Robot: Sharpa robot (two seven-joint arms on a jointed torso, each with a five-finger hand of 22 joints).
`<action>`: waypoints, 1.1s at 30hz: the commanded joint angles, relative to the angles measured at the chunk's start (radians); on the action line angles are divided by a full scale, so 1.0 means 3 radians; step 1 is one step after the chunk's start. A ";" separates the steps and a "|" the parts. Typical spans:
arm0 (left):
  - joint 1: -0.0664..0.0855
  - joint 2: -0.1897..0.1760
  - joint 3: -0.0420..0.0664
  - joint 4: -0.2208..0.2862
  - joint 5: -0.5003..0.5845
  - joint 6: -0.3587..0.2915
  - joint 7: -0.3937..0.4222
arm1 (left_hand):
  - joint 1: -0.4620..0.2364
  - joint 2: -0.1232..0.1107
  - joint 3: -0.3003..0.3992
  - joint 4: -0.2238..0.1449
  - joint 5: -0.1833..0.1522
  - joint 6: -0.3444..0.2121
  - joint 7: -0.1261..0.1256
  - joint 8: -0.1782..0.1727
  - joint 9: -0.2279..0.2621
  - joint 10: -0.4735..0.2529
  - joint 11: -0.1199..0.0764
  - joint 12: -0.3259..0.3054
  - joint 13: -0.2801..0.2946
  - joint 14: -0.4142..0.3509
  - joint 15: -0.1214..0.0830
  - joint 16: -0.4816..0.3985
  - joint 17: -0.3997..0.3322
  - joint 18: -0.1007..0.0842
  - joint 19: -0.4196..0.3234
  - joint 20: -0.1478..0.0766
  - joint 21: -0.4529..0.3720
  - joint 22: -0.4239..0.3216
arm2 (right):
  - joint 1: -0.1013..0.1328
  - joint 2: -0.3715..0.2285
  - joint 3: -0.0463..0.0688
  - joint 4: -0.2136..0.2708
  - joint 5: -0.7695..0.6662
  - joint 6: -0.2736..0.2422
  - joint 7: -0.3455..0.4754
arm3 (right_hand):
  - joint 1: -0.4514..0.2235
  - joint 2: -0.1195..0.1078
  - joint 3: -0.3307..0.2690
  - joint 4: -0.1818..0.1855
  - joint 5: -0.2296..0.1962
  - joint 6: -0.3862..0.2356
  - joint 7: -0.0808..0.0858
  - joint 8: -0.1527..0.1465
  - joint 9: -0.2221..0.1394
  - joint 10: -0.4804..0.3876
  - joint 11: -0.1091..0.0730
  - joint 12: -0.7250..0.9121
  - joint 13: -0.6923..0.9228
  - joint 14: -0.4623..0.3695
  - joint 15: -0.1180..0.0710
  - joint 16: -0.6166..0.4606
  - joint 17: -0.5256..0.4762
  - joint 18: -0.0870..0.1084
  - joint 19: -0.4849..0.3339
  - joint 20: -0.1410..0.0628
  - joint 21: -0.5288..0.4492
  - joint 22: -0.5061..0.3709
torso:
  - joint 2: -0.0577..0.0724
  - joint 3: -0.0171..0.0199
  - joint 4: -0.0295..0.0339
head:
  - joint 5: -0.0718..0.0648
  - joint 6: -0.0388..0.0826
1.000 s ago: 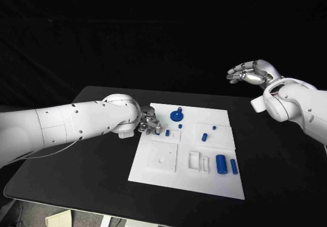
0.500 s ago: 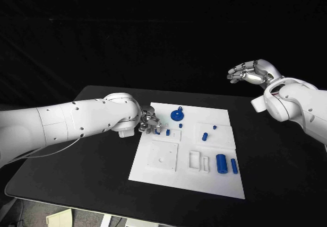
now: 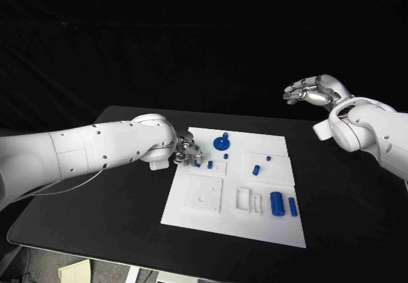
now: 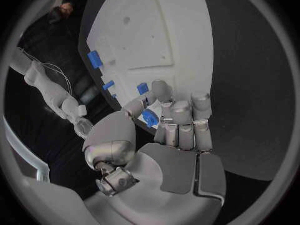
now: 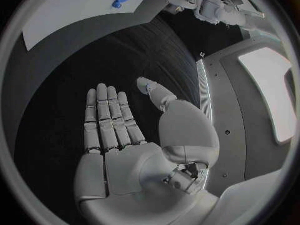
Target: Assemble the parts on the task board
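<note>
**Left hand holds a small blue part at the edge of the white board**

A white board (image 3: 234, 188) lies flat in the middle of a black desk (image 3: 111, 218). Several raised white blocks and shallow recesses sit on it. Near its far edge rests a round blue disc (image 3: 221, 142) with a small knob. Just below that stand a few small blue pegs (image 3: 225, 156), one in a square block on the right (image 3: 255, 170). Near the board's right side lie two blue cylinders side by side, a thick one (image 3: 276, 204) and a thinner one (image 3: 292, 207).

The left hand (image 3: 186, 151) is down at the board's far left corner, fingers curled together. The wrist camera shows the thumb and the fingers (image 4: 181, 117) closed together, right over the board's edge. The white forearm blocks the desk beside that corner.

The right hand (image 3: 313, 89) is raised well off to the right, away from the board, loosely spread, holding nothing.
</note>
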 commanded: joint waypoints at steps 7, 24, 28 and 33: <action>-0.0017 0.0057 -0.0011 -0.0014 -0.0095 0.0226 -0.0030 | -0.0006 0.0026 0.0032 -0.0016 0.0043 0.0574 -0.0340 -0.0027 0.0027 -0.0025 -0.0058 0.0038 -0.0005 0.0128 -0.0183 0.0030 -0.0006 0.0047 -0.0003 -0.0331 0.0024 0.0055 | -0.0002 0.0001 0.0001 0.0004 -0.0029 0.0063 0.0002 | 0.0025 -0.0004 -0.0003 -0.0006 0.0032 -0.0020 0.0001 -0.0007 -0.0006 0.0018 0.0003 -0.0028 -0.0006 -0.0003 0.0032 -0.0022 -0.0008 0.0020 -0.0007 0.0016 -0.0014 -0.0003 | -0.0003 0.0000 -0.0002 | -0.0003 -0.0002; -0.0017 0.0152 -0.0011 -0.0046 -0.0245 0.0290 -0.0018 | 0.0039 -0.0015 0.0025 0.0025 -0.0110 0.0602 -0.0346 -0.0053 0.0093 -0.0033 -0.0062 0.0100 -0.0018 0.0127 -0.0187 0.0070 -0.0024 0.0056 0.0008 -0.0331 0.0042 0.0048 | -0.0005 0.0015 0.0001 0.0006 -0.0032 0.0088 -0.0003 | 0.0026 -0.0007 -0.0005 -0.0005 0.0042 -0.0019 0.0000 -0.0006 -0.0007 0.0017 0.0006 -0.0039 -0.0007 -0.0007 0.0034 -0.0027 -0.0014 0.0020 -0.0014 0.0019 -0.0017 -0.0003 | 0.0002 0.0001 -0.0001 | -0.0010 -0.0018; -0.0017 0.0159 -0.0011 -0.0038 -0.0245 0.0296 -0.0015 | 0.0044 -0.0019 0.0017 0.0053 -0.0166 0.0611 -0.0347 -0.0061 0.0108 -0.0036 -0.0062 0.0114 -0.0022 0.0128 -0.0186 0.0079 -0.0030 0.0058 0.0010 -0.0330 0.0045 0.0046 | -0.0006 0.0013 0.0001 0.0010 -0.0034 0.0096 -0.0007 | 0.0027 -0.0007 -0.0006 -0.0005 0.0050 -0.0019 0.0000 -0.0006 -0.0008 0.0017 0.0007 -0.0043 -0.0007 -0.0009 0.0034 -0.0029 -0.0016 0.0020 -0.0016 0.0019 -0.0018 -0.0003 | 0.0004 -0.0002 -0.0004 | -0.0012 -0.0021; -0.0017 0.0157 -0.0011 -0.0029 -0.0244 0.0291 -0.0013 | 0.0036 -0.0019 0.0005 0.0083 -0.0168 0.0633 -0.0350 -0.0063 0.0124 -0.0030 -0.0063 0.0138 -0.0023 0.0133 -0.0188 0.0095 -0.0032 0.0058 0.0010 -0.0329 0.0048 0.0045 | -0.0012 0.0018 0.0001 0.0004 -0.0035 0.0100 -0.0006 | 0.0028 -0.0007 -0.0007 -0.0005 0.0058 -0.0019 -0.0001 -0.0006 -0.0009 0.0015 0.0008 -0.0050 -0.0008 -0.0012 0.0036 -0.0031 -0.0019 0.0020 -0.0021 0.0021 -0.0020 -0.0003 | 0.0003 0.0002 0.0000 | -0.0013 -0.0028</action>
